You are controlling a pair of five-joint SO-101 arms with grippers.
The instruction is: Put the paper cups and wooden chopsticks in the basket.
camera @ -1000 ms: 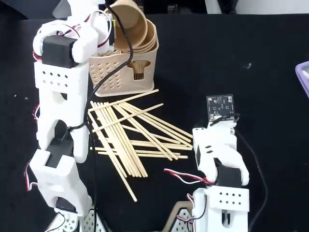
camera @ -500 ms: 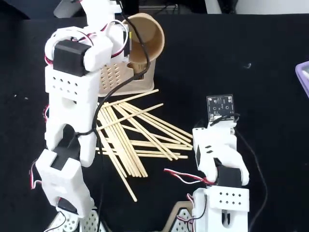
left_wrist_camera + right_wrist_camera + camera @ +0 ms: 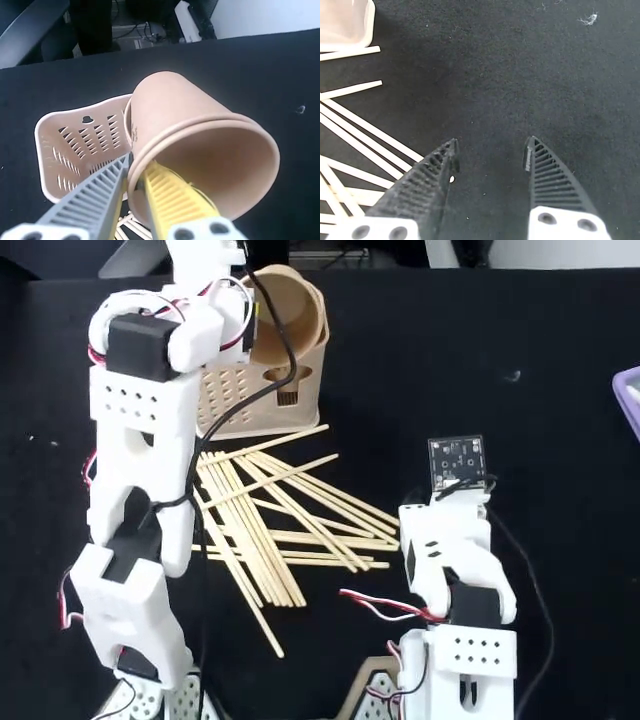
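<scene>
Shifted back over the basket (image 3: 65, 145), paper cups (image 3: 200, 135) sit rim-clamped in left tool (image 3: 131, 165).

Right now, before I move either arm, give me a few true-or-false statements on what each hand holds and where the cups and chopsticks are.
1. The left hand is shut on the rim of the stacked paper cups. True.
2. The wooden chopsticks are in the basket. False: they lie on the table beside it.
3. The right hand is open and holds nothing. True.
4. The paper cups stand upright on the table. False: they are held tilted, off the table, by the basket.
</scene>
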